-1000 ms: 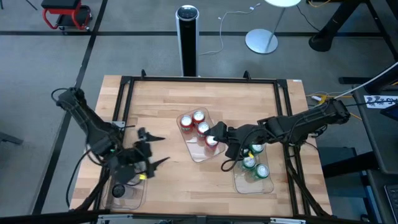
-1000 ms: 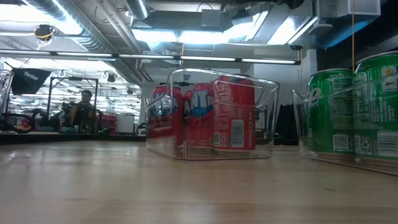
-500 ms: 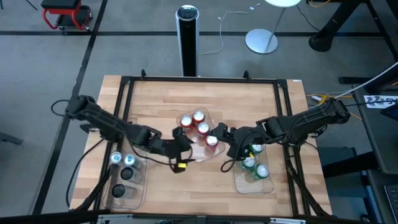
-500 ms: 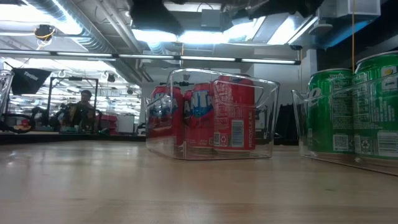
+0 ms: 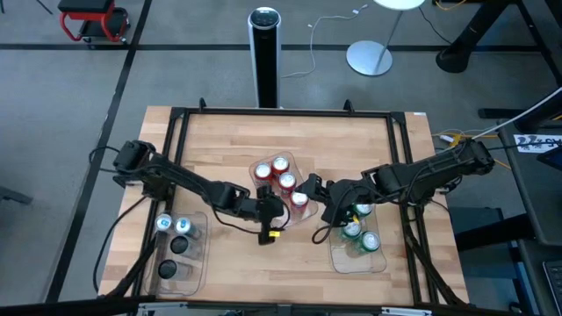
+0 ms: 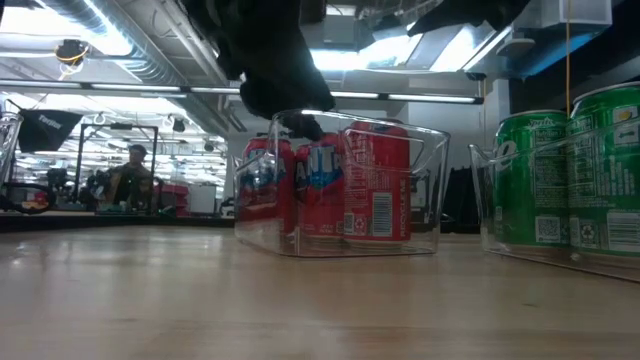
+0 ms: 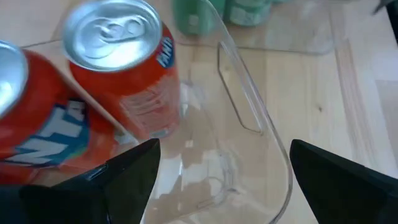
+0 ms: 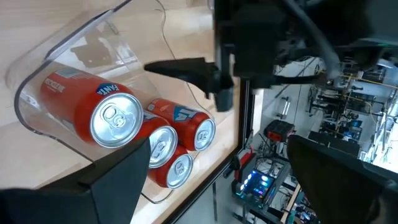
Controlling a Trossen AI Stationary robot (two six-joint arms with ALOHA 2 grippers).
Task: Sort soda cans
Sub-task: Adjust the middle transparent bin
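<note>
Three clear plastic trays are seen on a wooden table [image 5: 219,140], and the middle tray [image 5: 274,216] serves as the landmark. Four red-and-white cans [image 5: 283,183] are held in the middle tray, all upright with their silver tops up. The left gripper [image 5: 269,217] is positioned over the near left edge of the middle tray, its jaws spread wide and nothing held between them; in the left wrist view, one red can [image 7: 121,65] and the tray's curved clear wall [image 7: 261,134] are framed between its two dark fingers [image 7: 124,177]. The right gripper [image 5: 318,200] is held just beside the right edge of the middle tray, its jaws likewise spread wide and empty, with the nearest red can [image 8: 93,112] seen close before it in the right wrist view. Green cans [image 5: 358,226] are gathered in the tray [image 5: 338,259] to the right of the middle tray, partly hidden under the right arm. Silver and black cans [image 5: 173,226] are gathered in the tray [image 5: 200,272] well to the left of the middle tray. A tall black-and-silver cylinder [image 5: 264,53] is seen standing on the floor beyond the far edge of the table. In the low view, a person [image 6: 135,175] is seen far off in the room behind the table.
</note>
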